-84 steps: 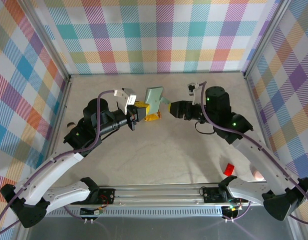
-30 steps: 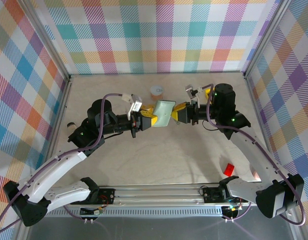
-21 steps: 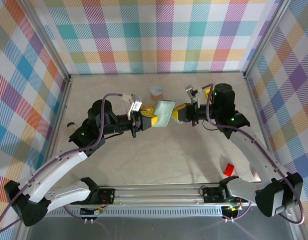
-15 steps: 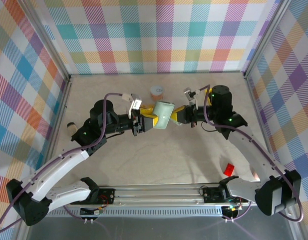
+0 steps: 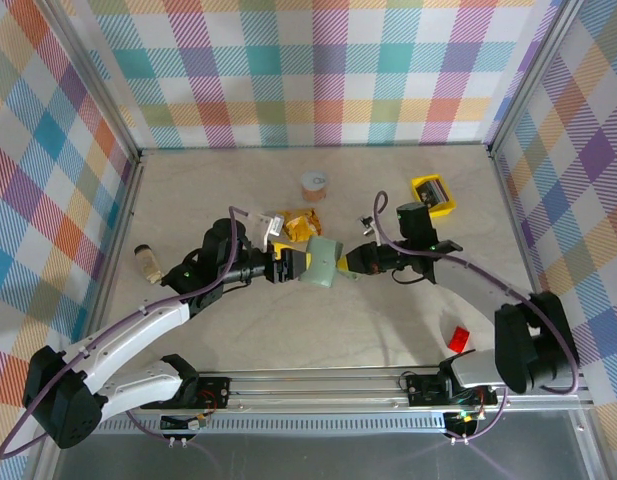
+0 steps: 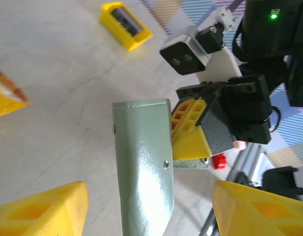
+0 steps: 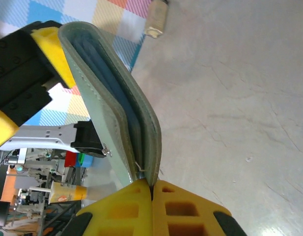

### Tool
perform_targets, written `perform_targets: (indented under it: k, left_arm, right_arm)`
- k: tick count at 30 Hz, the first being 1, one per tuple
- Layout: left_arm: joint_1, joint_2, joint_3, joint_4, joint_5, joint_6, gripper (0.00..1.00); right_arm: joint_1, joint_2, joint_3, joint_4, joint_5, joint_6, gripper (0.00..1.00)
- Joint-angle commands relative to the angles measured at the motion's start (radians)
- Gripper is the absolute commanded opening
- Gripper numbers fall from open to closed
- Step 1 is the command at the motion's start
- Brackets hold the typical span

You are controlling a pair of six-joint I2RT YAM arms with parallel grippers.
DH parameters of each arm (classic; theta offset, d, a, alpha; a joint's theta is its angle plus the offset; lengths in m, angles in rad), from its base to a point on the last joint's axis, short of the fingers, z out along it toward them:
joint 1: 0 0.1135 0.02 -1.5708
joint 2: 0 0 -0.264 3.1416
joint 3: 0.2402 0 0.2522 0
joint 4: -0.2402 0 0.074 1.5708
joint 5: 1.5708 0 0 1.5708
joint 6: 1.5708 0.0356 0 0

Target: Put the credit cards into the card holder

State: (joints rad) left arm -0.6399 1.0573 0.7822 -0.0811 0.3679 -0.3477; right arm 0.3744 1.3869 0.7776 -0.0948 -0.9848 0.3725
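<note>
One sage card holder [image 5: 321, 264] hung over the bench [image 5: 288, 345] between two tools, long axis roughly upright, blue cards [image 7: 124, 105] inside uncountable. The right tool [image 5: 345, 263] pinched its edge; the left tool [image 5: 293, 264] gaped.

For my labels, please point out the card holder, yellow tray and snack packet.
card holder [image 6: 141, 162]: left wrist view, green outer cover.
yellow tray [image 5: 441, 209]: top external view, near rim.
snack packet [image 5: 302, 226]: top external view, its middle.

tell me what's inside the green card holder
Between the folded halves of the card holder, what look like blue cards show edge-on in the right wrist view. How many there are, and the slots themselves, are covered by the flaps.
</note>
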Motion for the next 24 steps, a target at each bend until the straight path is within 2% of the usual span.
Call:
perform_targets:
  k: [1, 8, 15, 21, 23, 24]
  left_arm:
    - [0.014, -0.031, -0.019, -0.082, -0.089, -0.005, 0.67]
    - [0.014, -0.014, -0.045, -0.159, -0.146, -0.009, 0.67]
    - [0.015, 0.012, -0.074, -0.171, -0.153, -0.039, 0.68]
    - [0.016, 0.012, -0.105, -0.158, -0.147, -0.059, 0.68]
    - [0.016, 0.008, -0.113, -0.153, -0.146, -0.065, 0.68]
    - [0.016, 0.006, -0.116, -0.153, -0.146, -0.066, 0.68]
  right_arm:
    - [0.006, 0.068, 0.015, -0.034, 0.007, -0.056, 0.00]
    - [0.045, 0.245, 0.161, -0.279, 0.171, -0.203, 0.00]
    - [0.061, 0.381, 0.293, -0.432, 0.324, -0.271, 0.00]
    - [0.063, 0.468, 0.383, -0.511, 0.397, -0.286, 0.00]
    - [0.063, 0.478, 0.396, -0.510, 0.421, -0.270, 0.13]
    - [0.063, 0.475, 0.402, -0.512, 0.442, -0.258, 0.27]
